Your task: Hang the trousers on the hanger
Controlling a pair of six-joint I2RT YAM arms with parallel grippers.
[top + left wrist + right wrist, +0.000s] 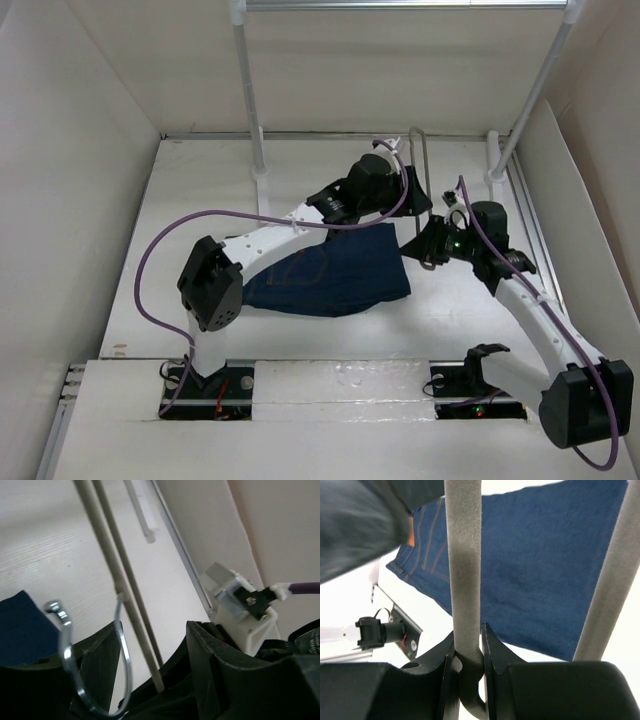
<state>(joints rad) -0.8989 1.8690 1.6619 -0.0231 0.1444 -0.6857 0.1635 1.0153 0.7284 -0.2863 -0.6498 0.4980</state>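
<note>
The trousers (335, 270) lie folded on the white table in the middle of the top view; the right wrist view shows them (545, 555) with the orange patch (410, 530). The hanger (427, 170) stands on end just right of them. My right gripper (432, 250) is shut on one grey bar of the hanger (464, 570), near its bend (468, 632). My left gripper (415, 200) is open further up; a hanger bar (131, 615) passes between its fingers (152, 630), apart from both. The metal hook (122, 650) curves in front of the left finger (97, 665).
Two white rack poles (250, 90) (535, 90) rise at the back and carry a horizontal rail (400, 4). White walls close in the left, back and right sides. The right arm's wrist housing (235, 600) sits close to my left gripper.
</note>
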